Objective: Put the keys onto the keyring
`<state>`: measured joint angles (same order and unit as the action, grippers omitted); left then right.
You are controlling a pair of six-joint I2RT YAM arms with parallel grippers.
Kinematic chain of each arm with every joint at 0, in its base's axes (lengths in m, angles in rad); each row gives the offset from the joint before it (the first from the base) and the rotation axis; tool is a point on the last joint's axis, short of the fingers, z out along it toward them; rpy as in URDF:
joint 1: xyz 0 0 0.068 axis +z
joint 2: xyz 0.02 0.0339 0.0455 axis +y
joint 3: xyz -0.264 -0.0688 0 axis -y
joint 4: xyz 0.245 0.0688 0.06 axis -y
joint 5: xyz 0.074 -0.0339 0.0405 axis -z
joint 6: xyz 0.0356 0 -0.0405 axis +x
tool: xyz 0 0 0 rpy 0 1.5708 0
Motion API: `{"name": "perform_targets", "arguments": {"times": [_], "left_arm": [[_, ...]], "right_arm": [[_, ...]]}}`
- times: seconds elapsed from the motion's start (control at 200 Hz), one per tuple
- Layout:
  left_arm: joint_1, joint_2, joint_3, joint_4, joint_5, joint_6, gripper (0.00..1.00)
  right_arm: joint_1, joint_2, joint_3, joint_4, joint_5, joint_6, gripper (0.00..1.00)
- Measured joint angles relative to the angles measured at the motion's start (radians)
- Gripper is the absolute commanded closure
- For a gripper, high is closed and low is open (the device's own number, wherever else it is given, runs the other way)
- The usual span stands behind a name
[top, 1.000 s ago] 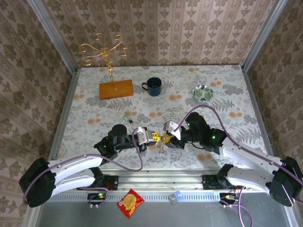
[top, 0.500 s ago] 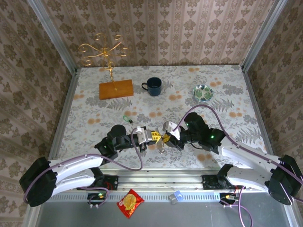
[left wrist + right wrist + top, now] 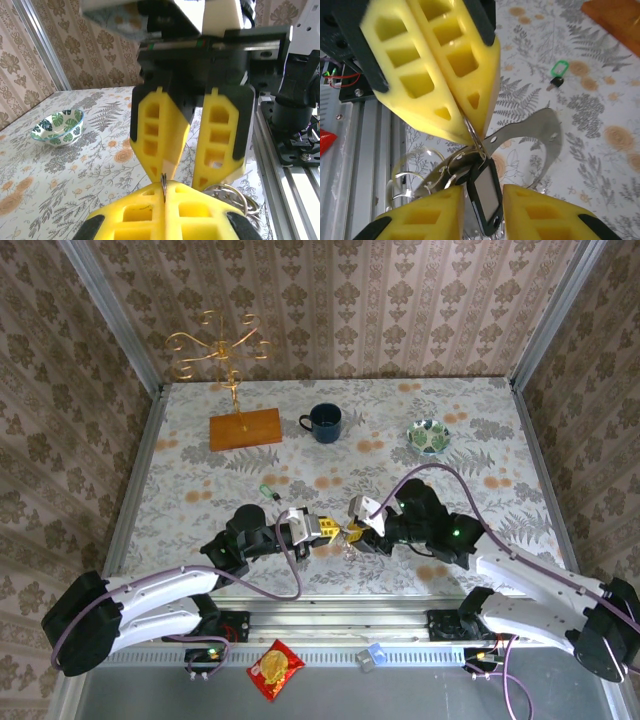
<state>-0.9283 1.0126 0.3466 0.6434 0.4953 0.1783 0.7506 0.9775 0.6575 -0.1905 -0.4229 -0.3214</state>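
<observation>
The right gripper (image 3: pixel 184 177) has spread its fingers again around a black tag (image 3: pixel 485 197). The left gripper (image 3: pixel 164 192) pinches the keyring (image 3: pixel 475 140). The green key (image 3: pixel 557 73) lies unthreaded mid-table.

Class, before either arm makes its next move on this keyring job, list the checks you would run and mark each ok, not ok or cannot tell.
1. Left gripper shut on the keyring wire: ok.
2. Right gripper jaws apart around the black tag; firm hold: cannot tell.
3. Green key on the keyring: not ok, it lies on the table, apart from both grippers.
4. Ring coil pried open for threading: cannot tell.
5. Mug and bowl well away from the grippers: ok.
</observation>
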Motion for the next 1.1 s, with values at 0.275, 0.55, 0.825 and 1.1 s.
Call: {"name": "perform_targets", "arguments": {"times": [0.275, 0.55, 0.825, 1.1], "left_arm": [[0.0, 0.0, 0.0, 0.0, 0.014, 0.0, 1.0], [0.0, 0.0, 0.0, 0.0, 0.036, -0.001, 1.0], [0.001, 0.002, 0.0, 0.001, 0.048, -0.007, 1.0], [0.008, 0.013, 0.0, 0.017, 0.058, -0.024, 1.0]], "right_arm": [[0.0, -0.054, 0.0, -0.019, 0.016, 0.001, 0.71], [0.0, -0.02, 0.0, 0.03, -0.008, 0.023, 0.71], [0.0, 0.021, 0.0, 0.069, -0.023, 0.035, 0.73], [0.0, 0.026, 0.0, 0.085, -0.038, 0.037, 0.82]]}}
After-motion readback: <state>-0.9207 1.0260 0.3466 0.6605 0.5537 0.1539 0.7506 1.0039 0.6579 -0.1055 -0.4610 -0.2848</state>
